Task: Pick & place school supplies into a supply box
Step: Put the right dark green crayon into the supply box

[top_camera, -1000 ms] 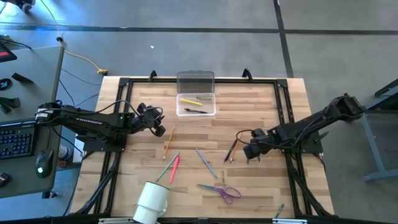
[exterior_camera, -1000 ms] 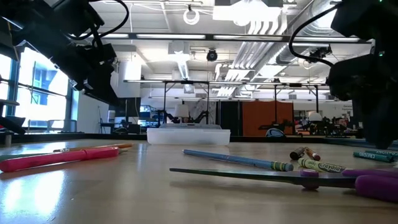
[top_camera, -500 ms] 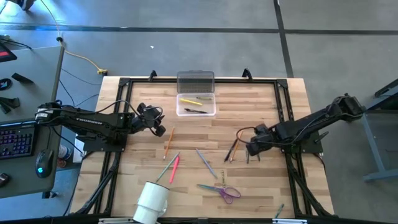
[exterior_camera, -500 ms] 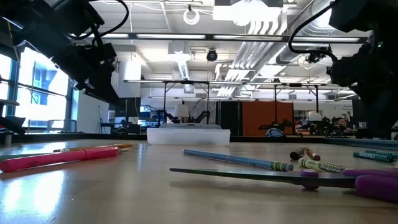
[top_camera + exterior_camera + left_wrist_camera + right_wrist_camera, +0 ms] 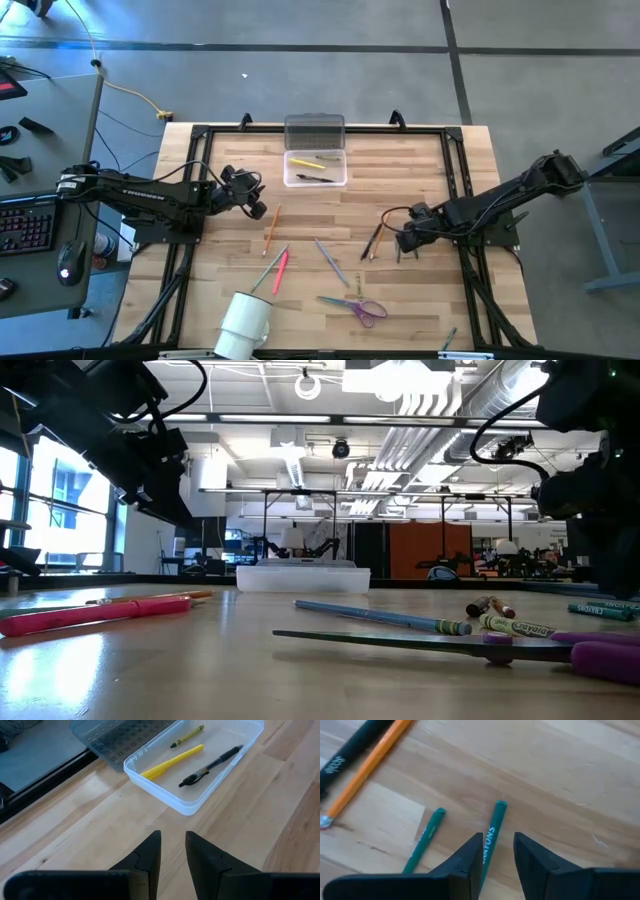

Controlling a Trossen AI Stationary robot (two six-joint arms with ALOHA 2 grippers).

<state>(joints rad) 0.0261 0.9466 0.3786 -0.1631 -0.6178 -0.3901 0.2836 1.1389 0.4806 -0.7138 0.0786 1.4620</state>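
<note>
Right tool point(image 5: 497, 851) hangs low over a green crayon point(image 5: 490, 840), fingers slightly apart, apparently gripping nothing. Left tool point(image 5: 172, 851) likewise parted, empty, near the supply box point(image 5: 165, 790) (lid open, far side of surface point(image 5: 420, 170)).

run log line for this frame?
left hand: open, empty, near supply box | right hand: open over green crayon | box: three items

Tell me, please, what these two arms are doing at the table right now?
They are sorting school supplies into the clear supply box, which already holds a yellow marker, a black pen and a crayon. The right pincer, open and empty, hangs just over a green crayon on the table. The left pincer waits empty near the box. Scissors and several pencils lie loose.
</note>
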